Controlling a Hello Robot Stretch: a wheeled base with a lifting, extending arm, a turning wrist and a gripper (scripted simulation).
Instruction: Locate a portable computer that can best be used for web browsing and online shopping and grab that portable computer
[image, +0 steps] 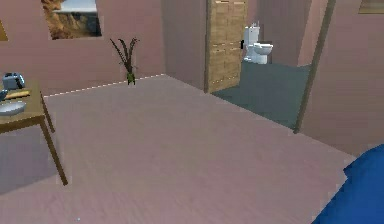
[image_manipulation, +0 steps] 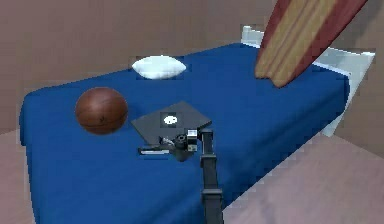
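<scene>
**Near:** arm (image_manipulation: 210, 185), a dark square bar. Gripper (image_manipulation: 152, 150), dark body with thin fingers, at the near edge of the portable computer (image_manipulation: 190, 115). I cannot tell the fingers' spread or whether they hold anything.

**Middle:** the portable computer, a flat, dark grey, hard-edged slab, lies mid-bed (image_manipulation: 60, 170) on a smooth blue cover. To its left is a ball (image_manipulation: 100, 110), russet and round.

**Far:** pillow (image_manipulation: 158, 67), white and soft. Bed frame (image_manipulation: 348, 65), white and rigid.

**Progress, as judged:** the search looks done. A secure grab is unconfirmed, and the lift remains.
</scene>
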